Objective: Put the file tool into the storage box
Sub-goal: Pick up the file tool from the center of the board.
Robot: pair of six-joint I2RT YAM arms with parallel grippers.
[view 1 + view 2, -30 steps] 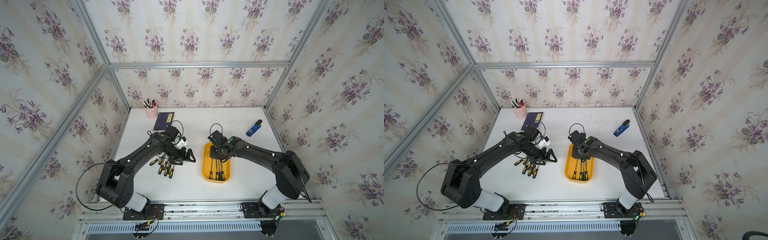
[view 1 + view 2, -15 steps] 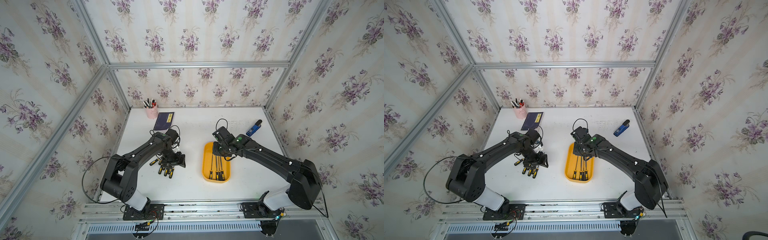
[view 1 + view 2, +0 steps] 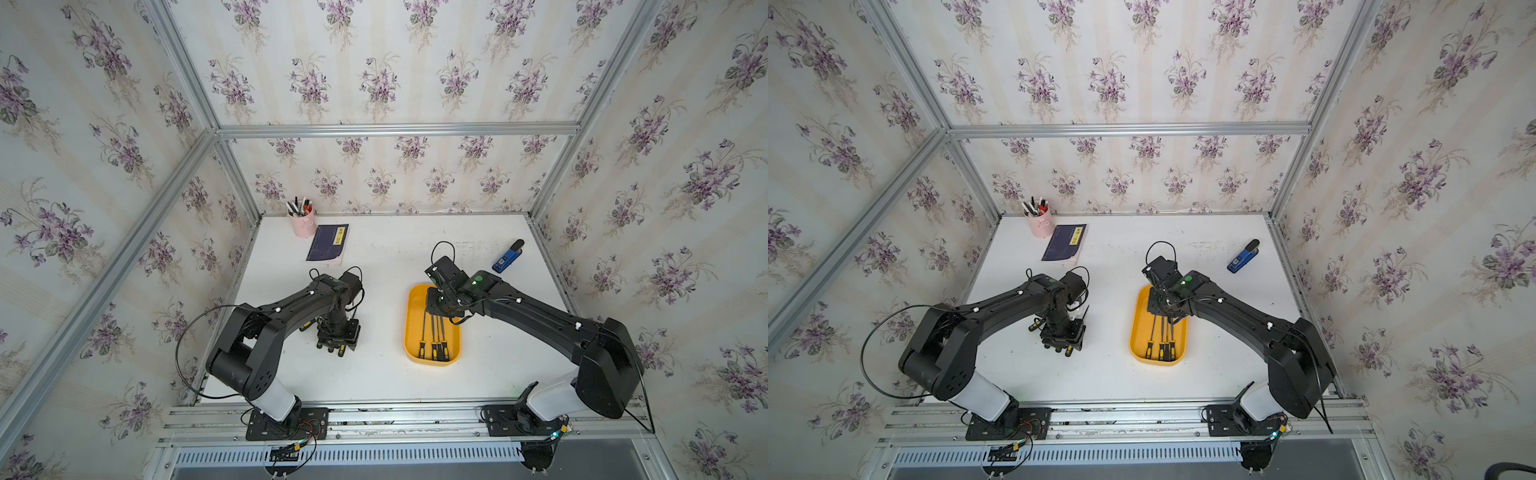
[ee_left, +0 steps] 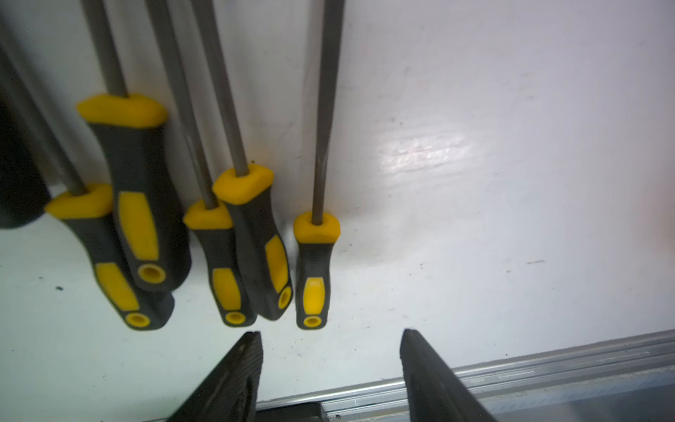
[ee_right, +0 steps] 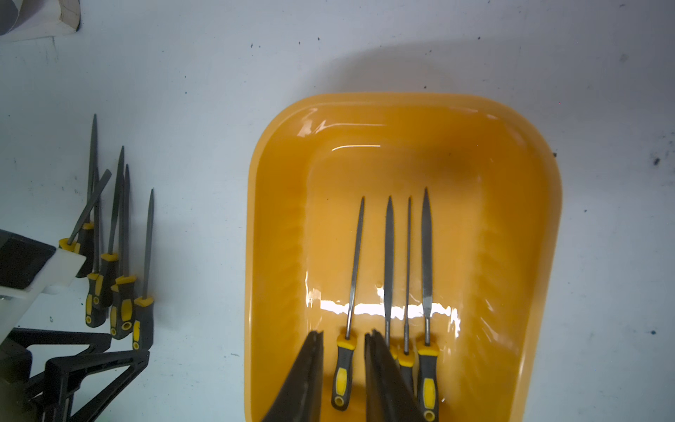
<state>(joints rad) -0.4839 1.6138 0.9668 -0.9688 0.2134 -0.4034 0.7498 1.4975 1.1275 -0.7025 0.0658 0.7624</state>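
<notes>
L fingers (image 4: 237, 372): spread, empty, over loose files (image 4: 316, 255) on bench (image 4: 493, 182).
R fingers (image 5: 383, 376): narrow gap well above files (image 5: 343, 369) in yellow tray (image 5: 255, 219), not pinching.
Risk: handles bunched; L pinch may catch two or knock neighbours.

Eleven files (image 5: 342, 369), one storage box (image 5: 277, 237)

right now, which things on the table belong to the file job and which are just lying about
Job: storage box; four files in it; loose files beside it.
Lying about: pink pen cup; notebook; blue stapler.
</notes>
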